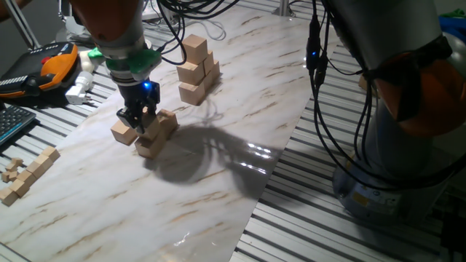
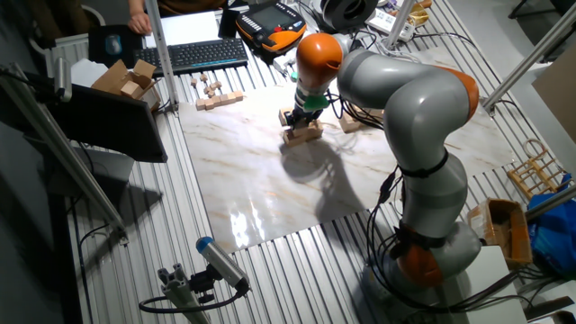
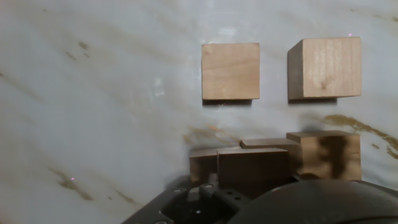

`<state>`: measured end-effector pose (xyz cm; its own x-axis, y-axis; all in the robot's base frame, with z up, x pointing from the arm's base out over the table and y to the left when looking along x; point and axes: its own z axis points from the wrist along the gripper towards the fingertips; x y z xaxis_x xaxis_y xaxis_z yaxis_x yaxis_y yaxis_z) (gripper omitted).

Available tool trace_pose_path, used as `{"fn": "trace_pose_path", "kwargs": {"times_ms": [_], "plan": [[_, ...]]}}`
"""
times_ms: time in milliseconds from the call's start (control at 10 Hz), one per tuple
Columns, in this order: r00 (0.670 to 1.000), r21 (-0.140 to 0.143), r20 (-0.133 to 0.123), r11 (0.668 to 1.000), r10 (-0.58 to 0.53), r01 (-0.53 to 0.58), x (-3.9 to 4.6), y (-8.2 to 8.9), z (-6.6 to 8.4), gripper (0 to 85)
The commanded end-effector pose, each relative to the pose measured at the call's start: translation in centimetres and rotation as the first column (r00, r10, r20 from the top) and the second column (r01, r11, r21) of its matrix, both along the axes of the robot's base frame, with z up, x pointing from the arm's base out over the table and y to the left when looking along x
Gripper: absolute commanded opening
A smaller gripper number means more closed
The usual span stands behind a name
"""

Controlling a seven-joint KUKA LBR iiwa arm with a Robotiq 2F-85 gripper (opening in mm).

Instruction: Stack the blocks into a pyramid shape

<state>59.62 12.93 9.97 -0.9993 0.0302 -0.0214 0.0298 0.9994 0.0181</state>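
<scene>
One fixed view: the fingers (image 1: 138, 121) are down at a small cluster of blocks (image 1: 154, 134) on the marble-pattern desk (image 1: 218, 182), left of centre. One block (image 1: 124, 132) sits just beside the fingers on the left; the others are bunched right under and right of them. The fingers are about half open; I cannot tell whether they hold anything. A separate stack of blocks (image 1: 196, 70) stands further back, well apart from the cluster. Small wooden cubes (image 1: 28, 175) lie at the desk's left edge. A keyboard (image 1: 11, 124) sits off the desk at far left.

The other fixed view: the arm (image 2: 405, 99) bends over the desk, fingers (image 2: 301, 121) low over the same cluster (image 2: 303, 133). Too small here to see the grip.

Hand view: two blocks lie flat on the desk ahead, side by side and apart, one (image 3: 230, 71) left, one (image 3: 324, 67) right. Nearer the camera, more blocks (image 3: 273, 163) are bunched, touching each other. Fingertips not visible.
</scene>
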Motion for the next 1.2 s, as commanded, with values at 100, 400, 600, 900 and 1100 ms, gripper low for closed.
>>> {"fn": "trace_pose_path", "kwargs": {"times_ms": [100, 400, 600, 900, 1100], "plan": [[1.0, 0.001, 0.001, 1.0, -0.005, 0.005, 0.03, 0.0, 0.0, 68.0], [1.0, 0.004, -0.005, 1.0, -0.003, 0.003, 0.59, 0.3, 0.7, 68.0], [1.0, -0.011, -0.002, 1.0, -0.017, 0.017, 1.43, 1.1, 1.6, 85.0], [1.0, -0.018, 0.012, 1.0, -0.023, 0.023, 2.43, 1.9, 1.7, 85.0], [1.0, -0.018, 0.003, 0.999, -0.029, 0.029, 3.38, 3.1, 2.1, 85.0]]}}
